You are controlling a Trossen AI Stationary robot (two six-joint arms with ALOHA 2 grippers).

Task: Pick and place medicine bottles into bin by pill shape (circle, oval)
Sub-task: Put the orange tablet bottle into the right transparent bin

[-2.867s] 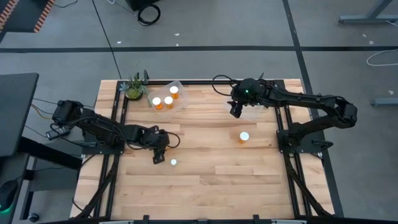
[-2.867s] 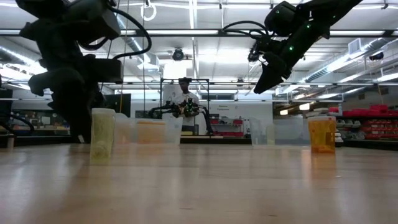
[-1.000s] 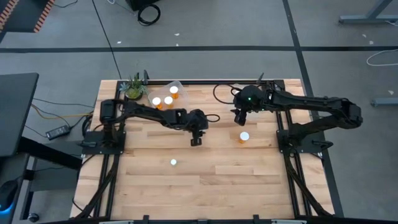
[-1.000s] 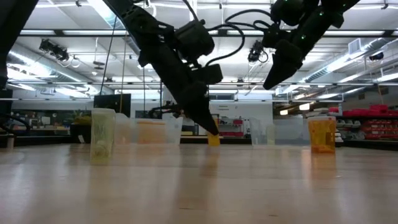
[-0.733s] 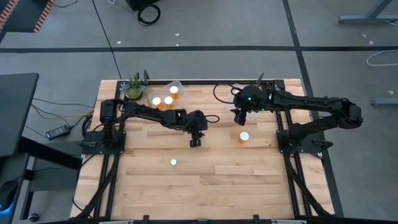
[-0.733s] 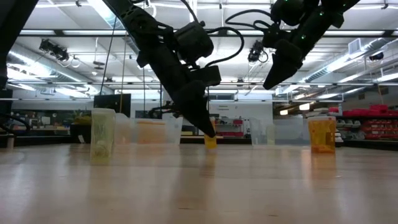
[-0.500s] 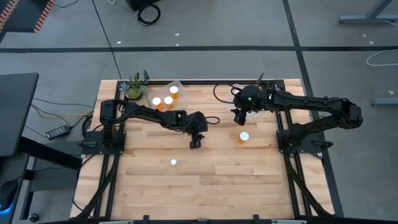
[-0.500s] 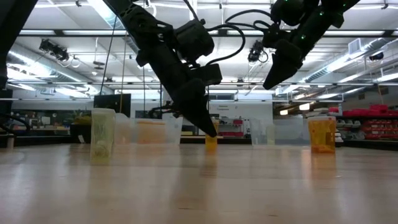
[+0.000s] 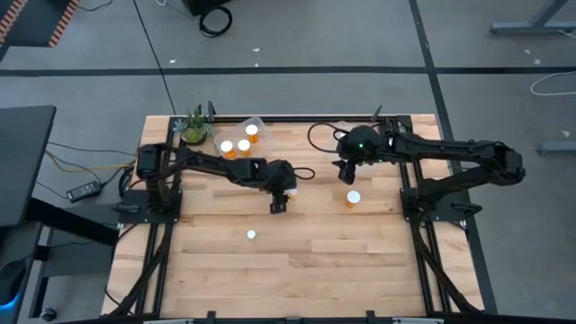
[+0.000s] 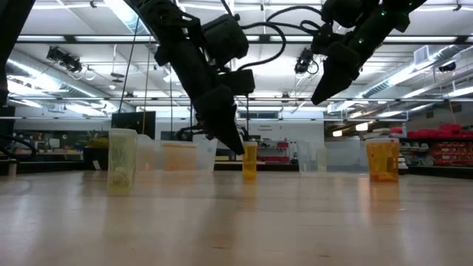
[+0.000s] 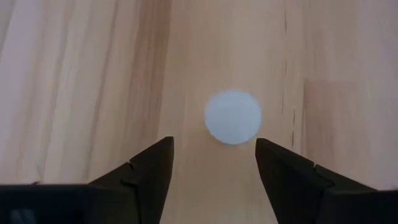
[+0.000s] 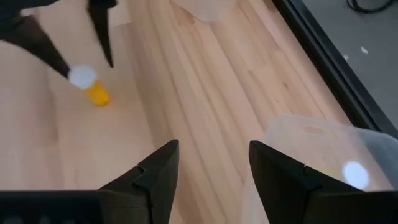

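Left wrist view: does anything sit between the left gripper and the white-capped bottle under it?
Nothing visible does. The left gripper is open above the small orange white-capped pill bottle, with only bare wooden table around it.

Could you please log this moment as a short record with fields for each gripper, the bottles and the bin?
left gripper: open, above a small bottle standing mid-table, its white cap between the fingers, not gripped
right gripper: open, raised near the table's far side
loose bottles: one near the right arm, one alone near the table's middle
bin: clear, at the far edge, three bottles inside
plant: beside the bin
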